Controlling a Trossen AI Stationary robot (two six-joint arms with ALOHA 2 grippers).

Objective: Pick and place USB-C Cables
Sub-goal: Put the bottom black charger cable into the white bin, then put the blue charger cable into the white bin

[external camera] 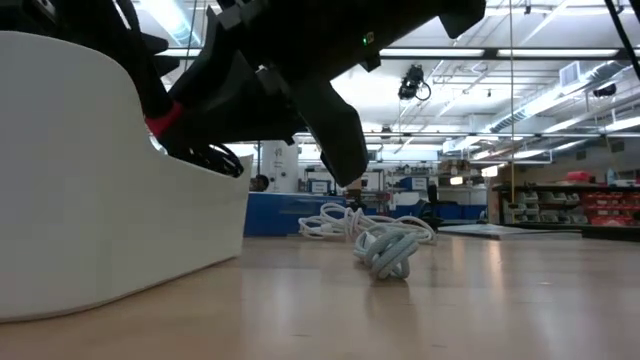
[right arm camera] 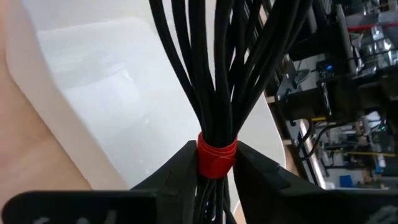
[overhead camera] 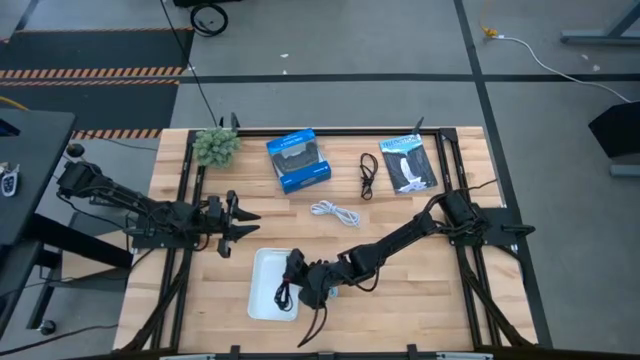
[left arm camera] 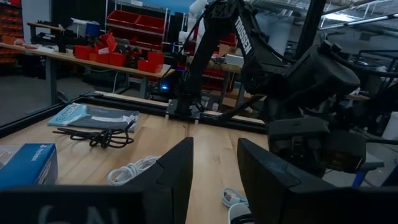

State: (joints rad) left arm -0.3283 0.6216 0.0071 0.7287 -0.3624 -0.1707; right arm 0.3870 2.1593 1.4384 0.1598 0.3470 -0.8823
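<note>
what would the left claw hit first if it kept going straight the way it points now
Probably the right arm. The left claw, open, points across the table toward it, above the white tray's far end. Depth is unclear, so it might pass over the white cable first.

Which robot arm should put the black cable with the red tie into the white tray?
The right arm. Its gripper is shut on the black cable with the red tie, right over the white tray. The left gripper is open, holds nothing, and sits beside the tray's upper left corner.

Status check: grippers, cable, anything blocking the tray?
Right gripper shut on black cable with red tie, over white tray. Left gripper open, waiting beside tray. Nothing blocking.
</note>
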